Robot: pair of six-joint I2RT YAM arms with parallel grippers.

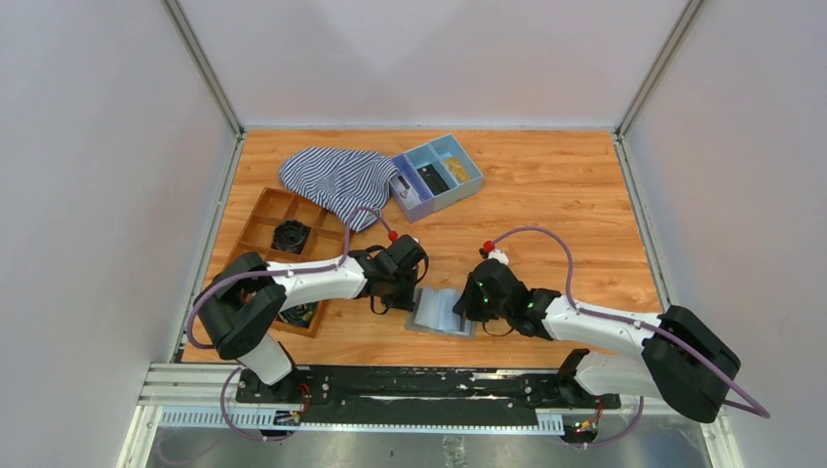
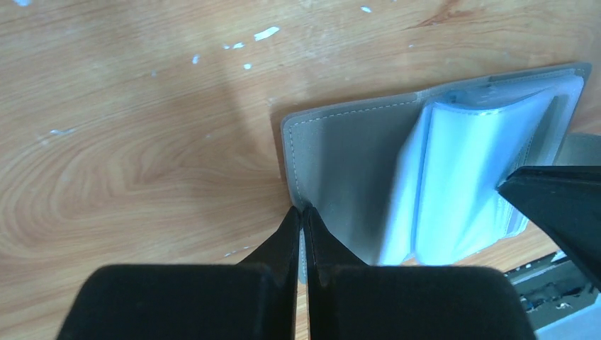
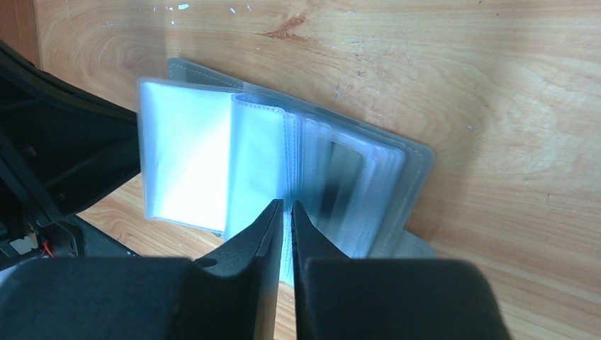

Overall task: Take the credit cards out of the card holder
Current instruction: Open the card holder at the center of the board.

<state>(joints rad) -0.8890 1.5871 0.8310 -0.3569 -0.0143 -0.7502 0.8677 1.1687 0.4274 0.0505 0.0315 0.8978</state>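
Observation:
The grey card holder (image 1: 441, 310) lies open near the table's front edge, between both grippers. My left gripper (image 1: 412, 294) is shut on the edge of its left cover (image 2: 340, 152), with the fingertips (image 2: 294, 219) pinching the stitched rim. My right gripper (image 1: 470, 304) is slightly open at the clear plastic sleeves (image 3: 255, 156) that fan up from the spine. The sleeves look pale blue-white and blurred. A dark rectangle (image 3: 342, 173) shows inside one sleeve. I cannot make out a credit card for certain. My right finger (image 2: 560, 205) shows in the left wrist view.
A blue three-compartment tray (image 1: 458, 166) with small items stands at the back. A striped cloth (image 1: 336, 180) lies beside it, partly over a wooden compartment tray (image 1: 265, 210) at the left. The black base rail (image 1: 419, 385) runs just in front of the card holder.

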